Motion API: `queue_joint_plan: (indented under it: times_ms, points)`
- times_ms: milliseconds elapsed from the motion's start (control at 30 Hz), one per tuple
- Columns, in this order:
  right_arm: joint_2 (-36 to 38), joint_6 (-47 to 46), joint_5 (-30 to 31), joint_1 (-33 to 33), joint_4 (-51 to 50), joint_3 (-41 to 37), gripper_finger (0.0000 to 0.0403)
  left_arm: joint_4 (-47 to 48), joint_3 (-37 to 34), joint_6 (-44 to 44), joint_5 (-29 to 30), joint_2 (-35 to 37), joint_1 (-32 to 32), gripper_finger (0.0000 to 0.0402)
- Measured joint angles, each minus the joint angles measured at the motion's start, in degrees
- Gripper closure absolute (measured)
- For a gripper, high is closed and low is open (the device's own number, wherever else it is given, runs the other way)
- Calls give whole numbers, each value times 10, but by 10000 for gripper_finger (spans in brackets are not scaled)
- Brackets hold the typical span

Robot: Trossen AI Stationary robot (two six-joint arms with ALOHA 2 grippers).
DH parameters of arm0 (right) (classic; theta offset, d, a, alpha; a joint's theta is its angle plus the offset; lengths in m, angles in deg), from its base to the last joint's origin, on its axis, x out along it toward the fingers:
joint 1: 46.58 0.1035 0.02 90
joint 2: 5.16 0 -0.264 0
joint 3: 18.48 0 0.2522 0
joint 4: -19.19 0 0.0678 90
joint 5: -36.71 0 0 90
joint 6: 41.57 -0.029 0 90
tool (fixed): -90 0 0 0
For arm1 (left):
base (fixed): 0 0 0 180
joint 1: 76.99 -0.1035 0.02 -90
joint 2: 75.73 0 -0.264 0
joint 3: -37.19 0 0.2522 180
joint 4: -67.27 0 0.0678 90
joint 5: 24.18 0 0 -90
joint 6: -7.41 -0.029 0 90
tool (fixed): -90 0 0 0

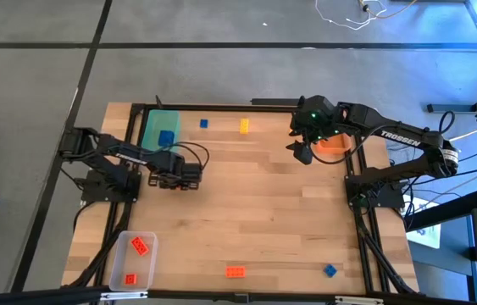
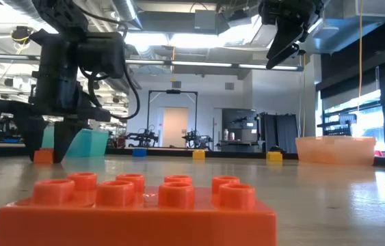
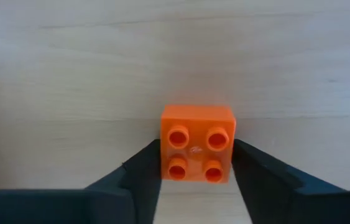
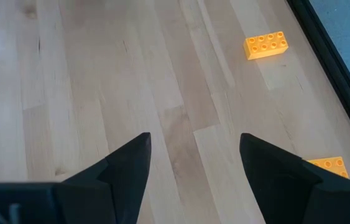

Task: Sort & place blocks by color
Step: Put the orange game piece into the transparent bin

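Left wrist view shows the left gripper [image 3: 196, 180], near the table's left edge beside the green tray [image 1: 160, 129], partly closed around a red-orange four-stud brick [image 3: 197, 144] for pickup, while the right gripper [image 4: 194, 165] hovers open, empty.
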Motion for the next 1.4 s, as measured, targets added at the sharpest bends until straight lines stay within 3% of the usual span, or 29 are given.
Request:
queue_joint_plan:
  times_ms: [133,600,900,1000,1133,1400]
  points:
    - [0,0,0,0,0,0,157,21,15,-37,-2,-3,0,273]
    - [0,0,0,0,0,0,157,78,119,-237,-51,-4,38,273]
    - [0,0,0,0,0,0,157,227,270,-422,-178,-3,143,273]
    - [0,0,0,0,0,0,157,275,306,-416,-231,-3,188,273]
    - [0,-8,-6,0,0,0,157,310,322,-339,-288,-2,259,273]
    - [0,43,-129,0,0,0,157,272,322,-125,-309,-2,394,273]
